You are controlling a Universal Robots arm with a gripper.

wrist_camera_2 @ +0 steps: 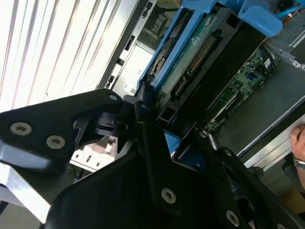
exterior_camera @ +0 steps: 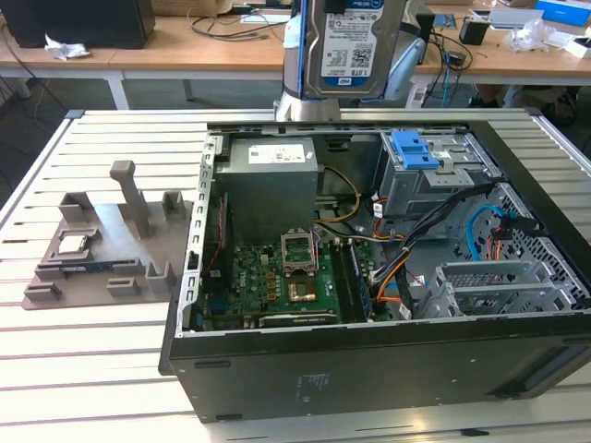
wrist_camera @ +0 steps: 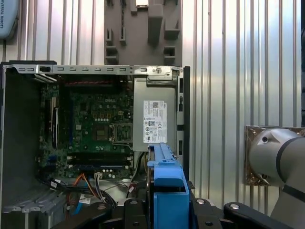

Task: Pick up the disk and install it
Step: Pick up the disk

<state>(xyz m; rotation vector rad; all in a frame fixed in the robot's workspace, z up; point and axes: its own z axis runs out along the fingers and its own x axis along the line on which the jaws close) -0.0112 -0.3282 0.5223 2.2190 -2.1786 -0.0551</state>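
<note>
1. In the exterior view, the disk point(exterior_camera: 351, 41) hangs high in the air in front of the arm point(exterior_camera: 294, 83), well above the open computer case point(exterior_camera: 369, 369). I judge that the picking up is done. The installing is not yet done, because the disk is well apart from the drive cage point(exterior_camera: 434, 180).
2. In the same view, the case lies on a table point(exterior_camera: 92, 351) of pale metal slats, with a grey tray point(exterior_camera: 102, 249) of holders beside it. Behind them stand wooden desks point(exterior_camera: 185, 55) with cables and small things on them, so the room looks like a workshop.
3. In the second wrist view, the gripper point(wrist_camera_2: 157, 125) is closed on one end of the disk. The disk's blue frame and green circuit side run away from the black fingers point(wrist_camera_2: 143, 114).
4. In the first wrist view, the blue frame stands up from the gripper. Far below it are the motherboard point(wrist_camera: 95, 129) and the slatted table.
</note>
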